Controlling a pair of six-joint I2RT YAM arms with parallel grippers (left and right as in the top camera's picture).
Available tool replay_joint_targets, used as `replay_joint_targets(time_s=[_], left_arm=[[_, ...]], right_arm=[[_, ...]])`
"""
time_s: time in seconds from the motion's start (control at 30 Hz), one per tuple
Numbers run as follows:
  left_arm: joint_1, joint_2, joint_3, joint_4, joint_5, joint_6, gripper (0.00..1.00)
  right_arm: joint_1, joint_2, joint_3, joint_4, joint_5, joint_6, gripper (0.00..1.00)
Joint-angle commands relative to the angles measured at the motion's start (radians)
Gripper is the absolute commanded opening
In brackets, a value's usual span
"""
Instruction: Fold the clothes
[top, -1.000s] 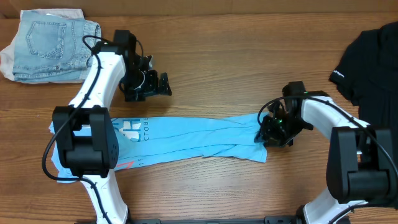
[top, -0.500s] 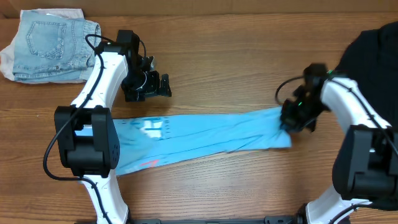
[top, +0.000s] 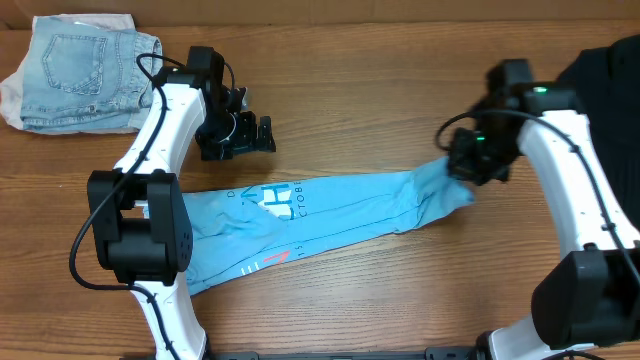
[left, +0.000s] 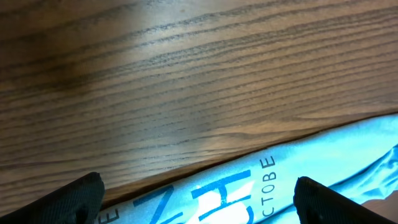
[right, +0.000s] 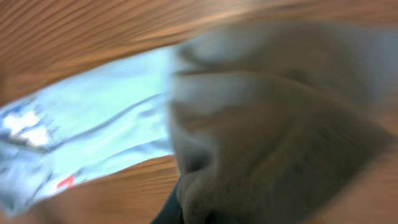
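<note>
Denim shorts (top: 80, 75): laid at the far left corner of the table (top: 380, 90), well apart from both grippers.
Black T-shirt (top: 605, 90): heaped at the far right corner, just behind the right arm.
Sky-blue T-shirt (top: 330, 205): stretched as a long bunched band across the table's middle, print up.
Left gripper (top: 262, 135): held over bare wood just beyond the print, jaws spread wide, nothing gripped.
Right gripper (top: 460, 178): clamped on the blue shirt's right end, which is lifted toward the right edge; its wrist view is blurred.

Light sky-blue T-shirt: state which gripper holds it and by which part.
The right gripper grips the light sky-blue T-shirt by its bunched end nearest the black T-shirt; the open left gripper holds nothing.
</note>
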Motion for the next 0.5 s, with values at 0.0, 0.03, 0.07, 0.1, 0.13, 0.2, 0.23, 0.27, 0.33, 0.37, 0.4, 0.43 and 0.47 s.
replay_joint_targets(time_s=[0.0,0.03,0.07,0.1,0.13,0.2,0.23,0.27,0.33,0.37,0.4,0.43,0.47], left_arm=[[-0.006,-0.02,0.018,0.003,-0.029,-0.038,1.0],[-0.006,-0.02,0.018,0.003,-0.029,-0.04,1.0],[-0.006,-0.02,0.018,0.002,-0.029,-0.04,1.0],[-0.006,-0.02,0.018,0.0,-0.029,-0.04,1.0],[-0.006,-0.02,0.018,-0.001,-0.029,-0.04,1.0],[-0.005,-0.02,0.018,-0.004,-0.029,-0.04,1.0],[-0.005,-0.02,0.018,-0.005,-0.029,-0.04,1.0],[-0.005,-0.02,0.018,-0.004,-0.029,-0.04,1.0],[-0.005,-0.02,0.018,-0.001,-0.029,-0.04,1.0],[-0.006,-0.02,0.018,0.003,-0.029,-0.04,1.0],[-0.006,-0.02,0.018,0.004,-0.029,-0.04,1.0],[-0.006,-0.02,0.018,0.006,-0.029,-0.04,1.0],[-0.006,-0.02,0.018,0.006,-0.029,-0.04,1.0]], right_arm=[[0.113,-0.014,-0.022,0.053,-0.126,-0.041,0.04],[0.148,-0.014,-0.037,0.079,-0.137,-0.037,0.04],[0.176,-0.014,-0.05,0.099,-0.136,-0.017,0.04],[0.207,-0.014,-0.066,0.121,-0.137,0.003,0.04],[0.238,-0.014,-0.082,0.141,-0.137,0.019,0.04],[0.291,-0.014,-0.11,0.166,-0.142,0.041,0.04],[0.315,-0.014,-0.123,0.178,-0.156,0.043,0.04],[0.341,-0.014,-0.136,0.192,-0.179,0.043,0.04],[0.38,-0.014,-0.158,0.228,-0.225,0.043,0.04],[0.402,-0.014,-0.17,0.254,-0.254,0.043,0.04],[0.422,-0.014,-0.179,0.279,-0.277,0.043,0.04],[0.445,-0.014,-0.189,0.308,-0.298,0.045,0.04],[0.466,-0.014,-0.198,0.335,-0.307,0.065,0.04]])
